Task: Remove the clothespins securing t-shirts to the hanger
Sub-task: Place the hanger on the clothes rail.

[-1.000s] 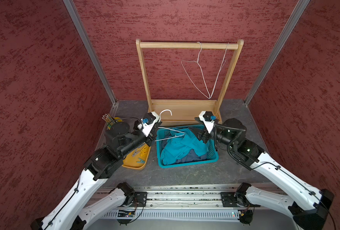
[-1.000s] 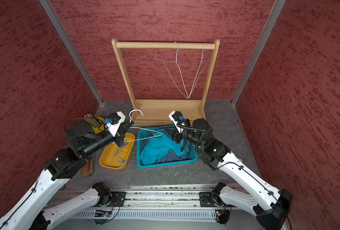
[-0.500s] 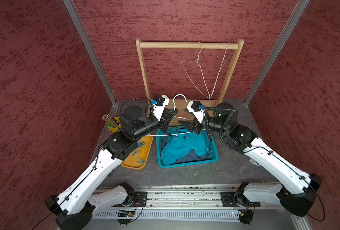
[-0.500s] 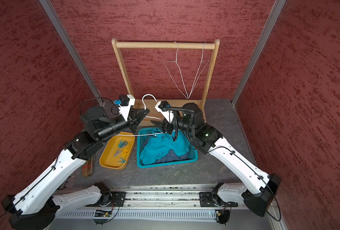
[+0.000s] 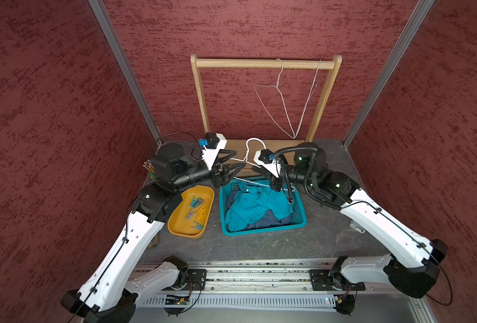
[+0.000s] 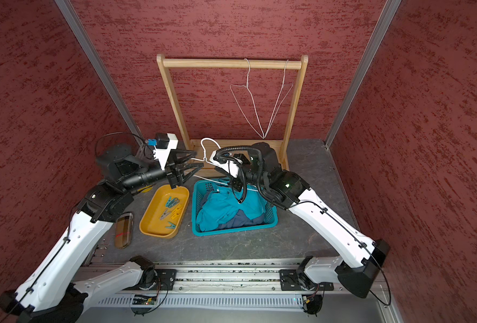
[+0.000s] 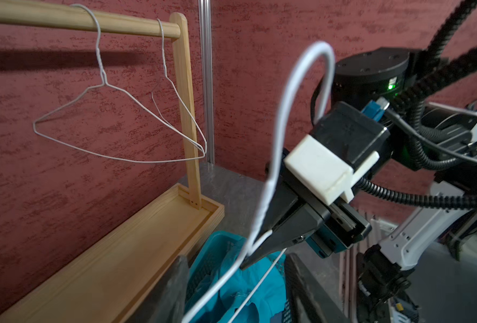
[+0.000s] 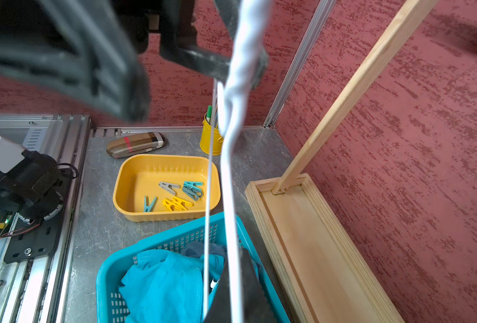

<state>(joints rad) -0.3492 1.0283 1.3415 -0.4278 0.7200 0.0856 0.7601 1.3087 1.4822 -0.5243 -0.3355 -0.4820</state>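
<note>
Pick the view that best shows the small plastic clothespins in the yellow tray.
The right wrist view: the small plastic clothespins lie close and sharp in the yellow plastic tray, with teal, grey and yellow ones easily told apart. Both top views show them as small specks. The left wrist view does not show them.

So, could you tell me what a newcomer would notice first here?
The white hanger, pinched in the right pincer over the teal basket of t-shirts, stands out. Beside the basket, clothespins lie in a yellow tray; two bare wire hangers hang on the wooden rack behind.
</note>
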